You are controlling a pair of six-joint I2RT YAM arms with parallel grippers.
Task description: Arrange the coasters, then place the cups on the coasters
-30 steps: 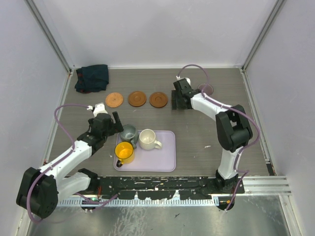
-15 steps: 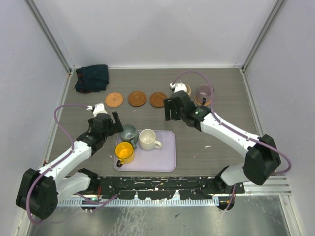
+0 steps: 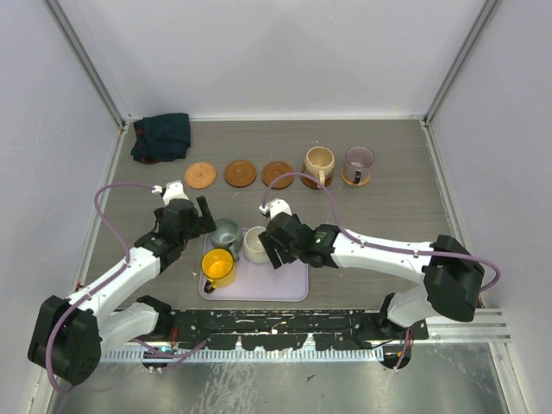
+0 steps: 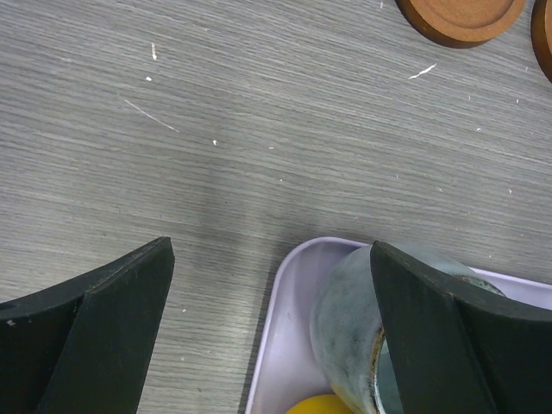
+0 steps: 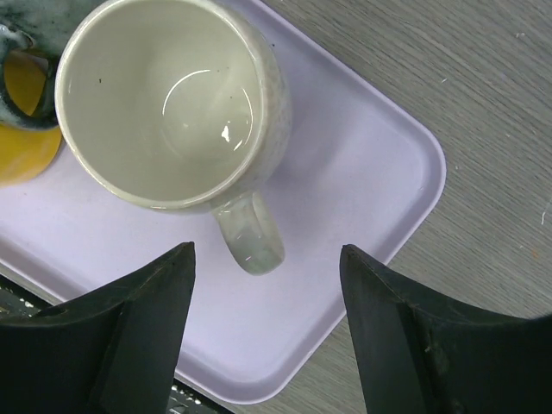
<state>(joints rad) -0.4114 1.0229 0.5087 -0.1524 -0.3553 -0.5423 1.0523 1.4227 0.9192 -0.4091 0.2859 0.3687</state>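
Nearest you, at the lower left of the top view, the yellow cup (image 3: 217, 266) sits in the near-left corner of the lavender tray (image 3: 293, 280). Just beyond it the white cup (image 5: 164, 112) stands upright and empty. Its handle (image 5: 250, 237) points toward the lower right of the right-wrist frame. Your right gripper (image 5: 266, 259) hangs over it, fingers (image 5: 138, 328) parted and pinching nothing, the handle lying in the gap between them. Whether either pad touches the cup is hard to say from that angle. It reads as glazed ceramic, so expect it to be stiff, light, slick-walled and liable to chip if dropped. The handle loop looks thick and sturdy enough to pinch. A finger inside the rim and one outside, opposite the handle, looks another possible hold. At the tray's far-left corner is the grey-green cup (image 4: 354, 319). Your left gripper (image 4: 272, 250) is spread wide and empty, with its right-hand finger (image 4: 431, 328) close alongside that cup. Treat that cup the same way, but it is crowded against the tray lip and its neighbours, so lift straight up. Farther back, in the upper middle of the top view, three coasters (image 3: 241, 172) lie bare in a row. To their right the tan cup (image 3: 319, 161) and purple cup (image 3: 359, 162) each sit on a coaster already. A dark cloth (image 3: 162, 135) is bunched at the far left corner.
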